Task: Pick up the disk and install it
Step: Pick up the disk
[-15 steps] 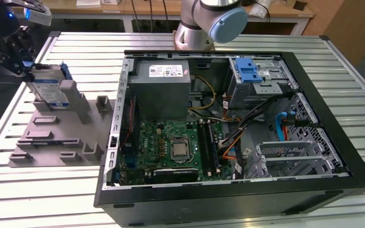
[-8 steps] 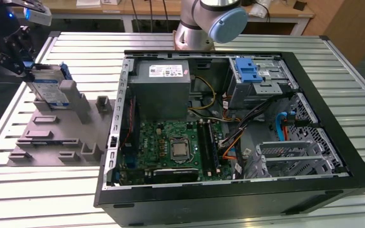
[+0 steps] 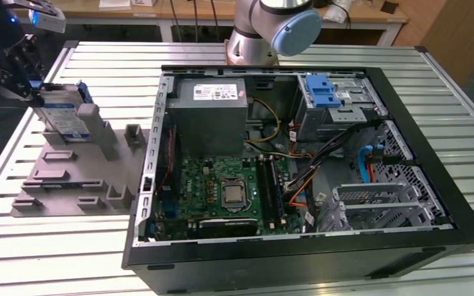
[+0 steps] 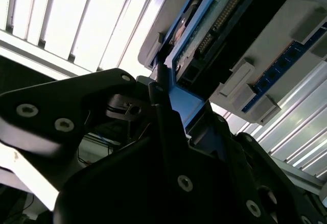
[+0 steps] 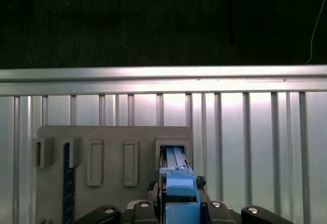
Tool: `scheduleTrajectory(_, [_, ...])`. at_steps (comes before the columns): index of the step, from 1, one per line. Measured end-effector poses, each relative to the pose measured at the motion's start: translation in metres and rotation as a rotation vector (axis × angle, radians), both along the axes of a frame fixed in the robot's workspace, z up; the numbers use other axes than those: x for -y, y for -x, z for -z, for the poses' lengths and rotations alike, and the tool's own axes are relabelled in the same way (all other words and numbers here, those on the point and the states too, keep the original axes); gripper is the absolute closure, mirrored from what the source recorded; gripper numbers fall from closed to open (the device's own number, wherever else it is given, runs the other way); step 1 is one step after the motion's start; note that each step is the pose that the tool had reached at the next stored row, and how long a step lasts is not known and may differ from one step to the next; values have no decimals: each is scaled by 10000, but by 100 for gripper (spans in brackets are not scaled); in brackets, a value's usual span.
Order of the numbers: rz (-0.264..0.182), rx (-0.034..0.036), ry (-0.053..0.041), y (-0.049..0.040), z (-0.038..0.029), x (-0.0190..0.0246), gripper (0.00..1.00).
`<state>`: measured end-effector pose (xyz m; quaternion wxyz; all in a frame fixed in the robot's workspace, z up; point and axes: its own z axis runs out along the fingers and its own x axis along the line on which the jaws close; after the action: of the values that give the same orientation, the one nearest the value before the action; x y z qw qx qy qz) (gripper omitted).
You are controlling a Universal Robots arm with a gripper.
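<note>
The gripper (image 3: 33,92) is clamped on the blue carrier edge of the disk (image 3: 66,120). The disk stands upright in a slot at the grey fixture's (image 3: 89,179) far corner, so that edge is easy to grasp.

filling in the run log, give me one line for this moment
phase: pick | gripper: shut on disk | disk: upright in grey holder | case: open, disk not in it

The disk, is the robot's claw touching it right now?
Touching. In the second wrist view the gripper is clamped right against the blue frame of the disk, with no gap between them.
</note>
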<state>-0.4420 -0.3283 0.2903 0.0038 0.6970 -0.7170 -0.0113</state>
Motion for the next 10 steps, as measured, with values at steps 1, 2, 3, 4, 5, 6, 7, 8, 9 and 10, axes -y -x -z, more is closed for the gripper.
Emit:
scheduleTrajectory(1, [-5,0,0,0,0,3,63])
scheduleTrajectory(2, [-6,1,0,0,0,5,63])
scheduleTrajectory(3, [-7,1,1,0,0,6,63])
scheduleTrajectory(4, [-11,1,3,0,0,9,63])
scheduleTrajectory(5, [-26,2,10,0,1,11,63])
scheduleTrajectory(6, [-47,1,19,0,0,13,63])
scheduleTrajectory(7, [-68,1,23,0,0,13,63])
scheduleTrajectory(8, [-85,1,24,0,0,14,63])
scheduleTrajectory(9, [-99,1,24,0,0,14,63])
scheduleTrajectory(10, [-104,0,24,0,0,14,63])
